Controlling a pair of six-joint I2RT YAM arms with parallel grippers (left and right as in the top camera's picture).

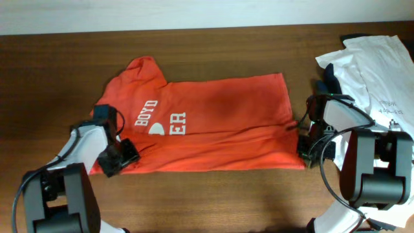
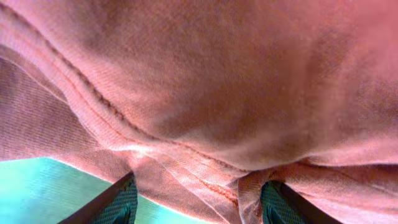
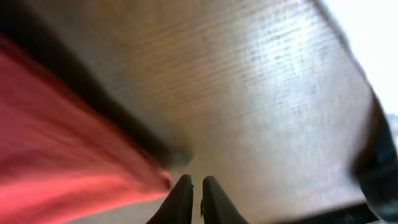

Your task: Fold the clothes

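You're looking at matt cloth in the red-orange T-shirt (image 1: 220,123): up close in the left wrist view, its fine knit weave and a raised stitched seam show, slightly fuzzy. Its white lettering (image 1: 162,120) looks like flat, smooth print. The table (image 1: 213,200) is brown wood with fine grain and a soft sheen. At the upper right, the white bag (image 1: 378,65) is creased thin plastic.
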